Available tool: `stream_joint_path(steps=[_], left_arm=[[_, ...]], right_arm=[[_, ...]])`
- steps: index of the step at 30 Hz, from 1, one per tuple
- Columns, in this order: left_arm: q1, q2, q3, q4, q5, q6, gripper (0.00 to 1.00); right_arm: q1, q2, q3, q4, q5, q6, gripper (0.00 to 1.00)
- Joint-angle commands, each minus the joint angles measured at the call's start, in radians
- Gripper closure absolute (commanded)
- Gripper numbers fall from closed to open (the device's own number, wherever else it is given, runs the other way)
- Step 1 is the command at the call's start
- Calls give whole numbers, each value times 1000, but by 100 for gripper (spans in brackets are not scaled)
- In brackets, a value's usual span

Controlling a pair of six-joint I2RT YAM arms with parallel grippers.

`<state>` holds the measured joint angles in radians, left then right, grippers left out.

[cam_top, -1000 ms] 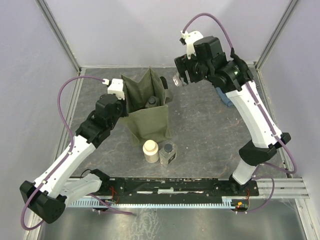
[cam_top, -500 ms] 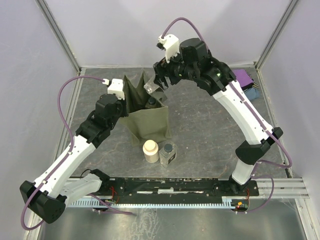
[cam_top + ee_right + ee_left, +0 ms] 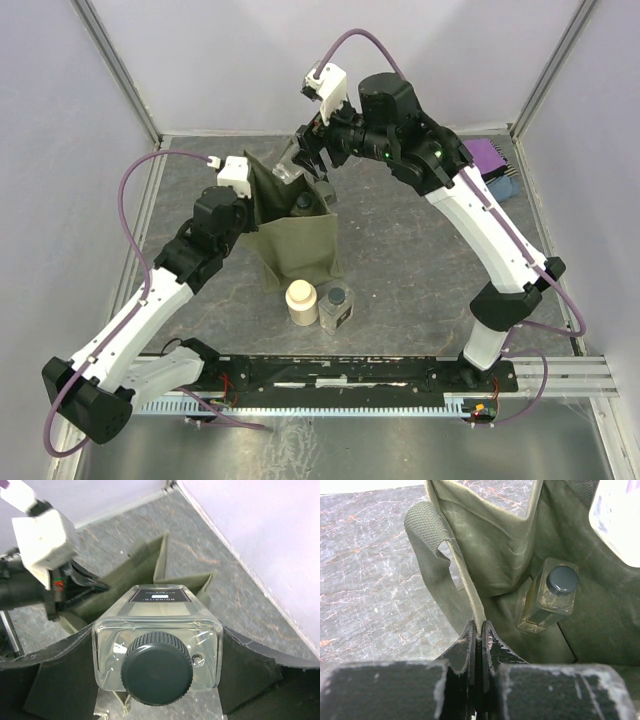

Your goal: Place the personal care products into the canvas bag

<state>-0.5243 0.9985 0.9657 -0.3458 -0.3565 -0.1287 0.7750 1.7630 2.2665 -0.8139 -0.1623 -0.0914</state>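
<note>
The right gripper [image 3: 300, 163] is clamped on a bottle [image 3: 157, 645]. One dark pad [image 3: 60, 680] sits on each flat side and the cap faces the wrist camera, so the bottle points base-first towards the bag [image 3: 300, 245]. In the top view it hangs over the bag's far rim, and the wrist view shows the open mouth beyond it. I judge this to be the step of lowering it in before letting go.

The left gripper [image 3: 479, 632] is pinched together on the bag's left rim, beside a handle [image 3: 427, 545], apparently to hold the soft wall up and the mouth open.

A second bottle [image 3: 547, 600] already leans in a corner inside the bag. A third bottle [image 3: 336, 308] and the jar [image 3: 301, 300] stand side by side on the table [image 3: 420, 260], just in front of the bag, not yet packed.
</note>
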Motion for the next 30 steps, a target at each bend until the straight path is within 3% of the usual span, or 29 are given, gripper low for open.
stream_joint_path(steps=[1, 20, 30], left_arm=[[-2, 10, 25, 64, 10, 31, 97], [-3, -71, 40, 5, -61, 31, 97], [-3, -77, 44, -5, -62, 29, 97]], right_arm=[[8, -65, 96, 261, -119, 17, 99], [13, 28, -70, -7, 1, 102, 100], [18, 156, -36, -116, 160, 95, 99]])
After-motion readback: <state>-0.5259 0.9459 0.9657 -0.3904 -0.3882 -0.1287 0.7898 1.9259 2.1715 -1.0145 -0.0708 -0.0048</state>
